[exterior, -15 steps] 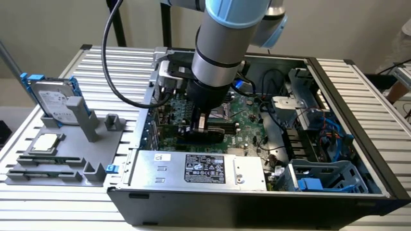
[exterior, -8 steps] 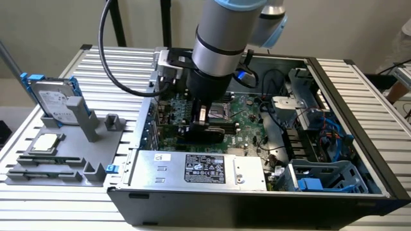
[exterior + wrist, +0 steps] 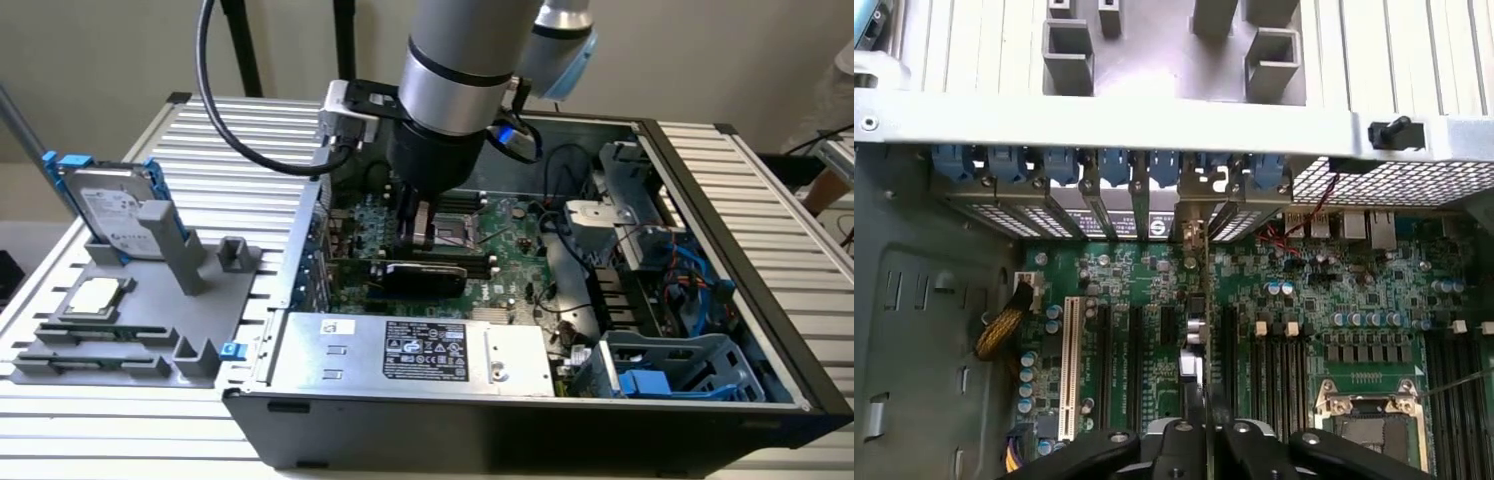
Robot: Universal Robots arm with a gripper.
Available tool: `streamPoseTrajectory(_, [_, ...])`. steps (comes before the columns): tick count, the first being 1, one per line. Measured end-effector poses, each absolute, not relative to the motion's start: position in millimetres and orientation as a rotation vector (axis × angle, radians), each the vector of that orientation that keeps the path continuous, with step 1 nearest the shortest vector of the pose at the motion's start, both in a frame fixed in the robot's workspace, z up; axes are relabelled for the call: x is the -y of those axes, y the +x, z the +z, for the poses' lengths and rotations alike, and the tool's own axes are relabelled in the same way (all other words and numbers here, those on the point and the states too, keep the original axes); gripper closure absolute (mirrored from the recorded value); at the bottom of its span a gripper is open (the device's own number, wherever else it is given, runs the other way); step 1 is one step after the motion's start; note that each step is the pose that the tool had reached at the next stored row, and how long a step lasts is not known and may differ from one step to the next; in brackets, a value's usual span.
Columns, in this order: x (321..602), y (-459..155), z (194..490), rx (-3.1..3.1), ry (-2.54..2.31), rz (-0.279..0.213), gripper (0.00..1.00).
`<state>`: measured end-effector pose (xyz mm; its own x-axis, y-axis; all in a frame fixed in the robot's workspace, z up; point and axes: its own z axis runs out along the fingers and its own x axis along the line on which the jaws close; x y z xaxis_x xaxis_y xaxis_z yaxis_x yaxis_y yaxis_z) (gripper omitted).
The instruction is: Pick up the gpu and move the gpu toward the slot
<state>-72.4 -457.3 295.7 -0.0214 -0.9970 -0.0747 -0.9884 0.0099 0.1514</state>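
Observation:
The gpu (image 3: 420,274) stands on its long edge on the green motherboard inside the open computer case, its black shroud facing the exterior view. My gripper (image 3: 422,243) comes straight down on the card's upper edge, fingers closing on it. In the wrist view the gpu (image 3: 1196,335) is a thin edge-on strip. It runs from my gripper (image 3: 1200,448) out to its silver bracket at the case's rear wall, with the dark fingers (image 3: 1176,445) closing on both of its faces. The slot is hidden from view.
A silver power supply (image 3: 414,350) lies just in front of the card. A CPU socket (image 3: 1369,415), black memory slots (image 3: 1279,370) and a white connector (image 3: 1066,370) flank it. Cables and a blue drive cage (image 3: 667,375) crowd the exterior view's right. Outside, a hard drive (image 3: 114,210) and CPU chip (image 3: 96,297) rest on a grey fixture.

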Motion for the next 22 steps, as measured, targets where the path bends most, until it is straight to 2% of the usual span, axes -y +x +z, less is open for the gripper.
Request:
streamPoseTrajectory(2, [456.5,-74.6,295.7,2.198,2.165,-0.239,0.89])
streamPoseTrajectory(10, [455.4,-78.3,293.3,2.214,2.185,-0.205,0.89])
streamPoseTrajectory(22, [454.3,-81.1,287.9,2.218,2.189,-0.196,0.89])
